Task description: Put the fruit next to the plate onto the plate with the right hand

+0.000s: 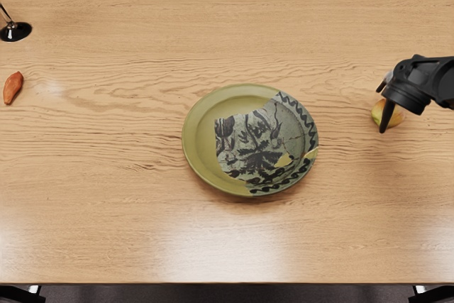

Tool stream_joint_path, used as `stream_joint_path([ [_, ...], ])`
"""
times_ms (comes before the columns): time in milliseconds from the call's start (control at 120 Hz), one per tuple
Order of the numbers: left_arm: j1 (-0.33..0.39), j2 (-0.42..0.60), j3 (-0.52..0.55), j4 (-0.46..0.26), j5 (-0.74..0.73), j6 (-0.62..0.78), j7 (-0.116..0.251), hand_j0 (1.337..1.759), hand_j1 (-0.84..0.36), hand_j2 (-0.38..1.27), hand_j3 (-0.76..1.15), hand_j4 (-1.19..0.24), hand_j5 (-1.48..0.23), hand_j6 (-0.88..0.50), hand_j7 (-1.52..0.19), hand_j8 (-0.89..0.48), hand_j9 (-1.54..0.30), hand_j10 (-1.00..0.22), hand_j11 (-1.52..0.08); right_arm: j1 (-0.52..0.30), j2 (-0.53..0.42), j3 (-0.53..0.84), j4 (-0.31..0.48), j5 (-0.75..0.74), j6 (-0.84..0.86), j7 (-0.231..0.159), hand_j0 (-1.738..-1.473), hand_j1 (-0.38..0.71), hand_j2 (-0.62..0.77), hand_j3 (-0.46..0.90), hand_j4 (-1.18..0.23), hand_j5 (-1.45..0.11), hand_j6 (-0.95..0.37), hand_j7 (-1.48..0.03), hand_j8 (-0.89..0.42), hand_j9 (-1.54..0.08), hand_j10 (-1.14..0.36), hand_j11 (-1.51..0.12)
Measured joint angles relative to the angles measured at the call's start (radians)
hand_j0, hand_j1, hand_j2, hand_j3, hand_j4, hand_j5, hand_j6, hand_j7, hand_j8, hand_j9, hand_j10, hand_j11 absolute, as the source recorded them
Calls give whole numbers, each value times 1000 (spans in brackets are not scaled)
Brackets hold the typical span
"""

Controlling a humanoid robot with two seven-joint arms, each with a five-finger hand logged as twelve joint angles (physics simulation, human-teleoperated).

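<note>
A small yellow-green fruit [398, 117] lies on the wooden table, to the right of the plate and apart from it. The plate [193, 135] is olive green with a dark leaf pattern over its right part and sits mid-table with nothing on it. My right hand [386, 110], dark and bulky, comes in from the right edge and hovers directly over the fruit. Its fingers [386, 120] are extended downward across the fruit's front and are not closed around it. Part of the fruit is hidden behind them. The left arm is out of view.
An orange-red elongated object [12, 87] lies near the table's left edge. A small black round fitting [14, 31] sits at the far left corner. Bare wood separates the fruit from the plate's right rim.
</note>
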Motion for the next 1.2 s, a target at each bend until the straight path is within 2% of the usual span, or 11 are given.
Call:
stream_joint_path([
  [525, 0, 0, 0, 0, 0, 0, 0, 1658, 349, 0, 0, 0, 0, 0, 0, 0, 0, 0, 0, -16, 1, -1, 0, 0, -47, 0, -1658, -49, -49, 0, -253, -326, -254, -326, -253, -326, -252, -326],
  [583, 0, 0, 0, 0, -1, 0, 0, 1658, 349, 0, 0, 0, 0, 0, 0, 0, 0, 0, 0, -16, 1, 6, 0, 2, -44, 0, -1658, 10, -58, 0, -302, -390, -303, -390, -302, -390, -301, -390],
  [617, 0, 0, 0, 0, -1, 0, 0, 1658, 349, 0, 0, 0, 0, 0, 0, 0, 0, 0, 0, -18, 0, 15, 0, 3, -42, 0, -1658, 78, -70, 0, -359, -464, -360, -464, -359, -464, -358, -464],
  [642, 0, 0, 0, 0, 0, 0, 0, 1658, 349, 0, 0, 0, 0, 0, 0, 0, 0, 0, 0, -21, 0, 23, 0, 3, -39, 0, -1658, 129, -74, 0, -407, -521, -407, -523, -344, -524, -406, -523],
  [725, 0, 0, 0, 0, 0, 0, 0, 1658, 349, 0, 0, 0, 0, 0, 0, 0, 0, 0, 0, -29, -3, 42, -1, -1, -33, -1, -1656, 204, 90, -1, -549, -655, -418, -680, -311, -666, -440, -672],
  [867, 0, 0, 0, 0, 0, 0, 0, 1658, 349, 0, 0, 0, 0, 0, 0, 0, 0, 0, 0, -33, -9, 54, -1, 0, -29, -1, -1653, 203, 290, 0, -668, -803, -509, -833, -360, -819, -466, -834],
  [958, 0, 0, 0, 0, 0, 0, 0, 1658, 349, 0, 0, 0, 0, 0, 0, 0, 0, 0, 0, -35, -14, 66, 0, 5, -26, 0, -1653, 183, 360, 0, -699, -871, -551, -887, -378, -881, -465, -894],
  [1000, 0, 0, 0, 0, 0, 0, 0, 1658, 349, 0, 0, 0, 0, 0, 0, 0, 0, 0, 0, -35, -25, 86, 0, 7, -18, 0, -1653, 167, 301, 0, -705, -898, -549, -904, -364, -902, -458, -915],
  [1150, 0, 0, 0, 0, -1, 0, 0, 1658, 349, 0, 0, 0, 0, 0, 0, 0, 0, 0, 0, -38, -110, 219, 0, 10, 36, 0, -1653, 167, 322, 0, -720, -961, -547, -945, -344, -956, -423, -958],
  [1200, 0, 0, 0, 0, 0, 0, 0, 1658, 349, 0, 0, 0, 0, 0, 0, 0, 0, 0, 0, -41, -140, 269, 0, 10, 64, 0, -1653, 156, 275, 0, -722, -975, -536, -953, -329, -969, -405, -967],
])
